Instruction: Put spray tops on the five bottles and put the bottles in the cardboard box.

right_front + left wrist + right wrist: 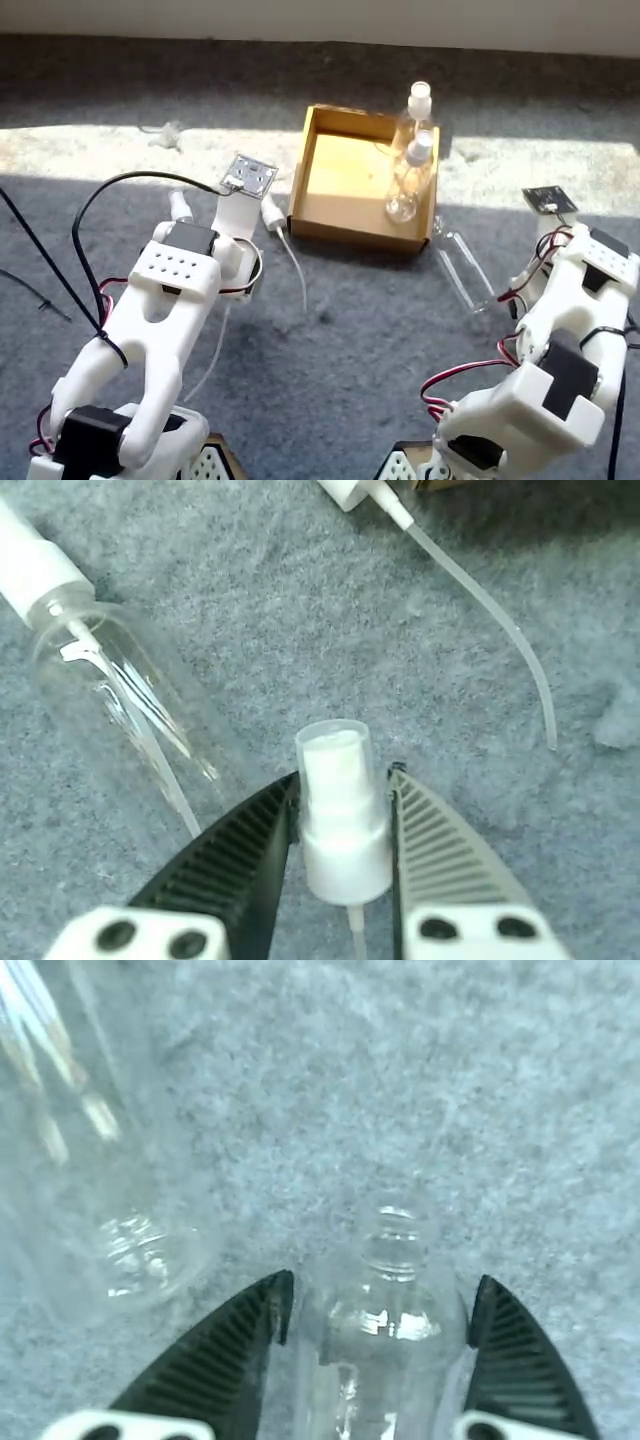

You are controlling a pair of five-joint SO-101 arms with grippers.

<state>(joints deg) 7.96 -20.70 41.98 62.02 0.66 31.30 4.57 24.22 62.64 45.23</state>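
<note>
Left pincer (343,778) is clamped on a spray top (343,840), right pincer (384,1282) poised round an open bottle (395,1250) at the bench. The tube could miss that narrow neck, or the bottle could slip. The box (350,232) beyond holds two capped bottles (410,165).

My gripper (384,1285) straddles an uncapped clear bottle (395,1245), one finger on each side. A second open bottle (120,1240) lies just beside it on the grey table (480,1100).

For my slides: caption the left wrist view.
Left end effector grips a spray top beside a capped bottle on carpet.
</note>
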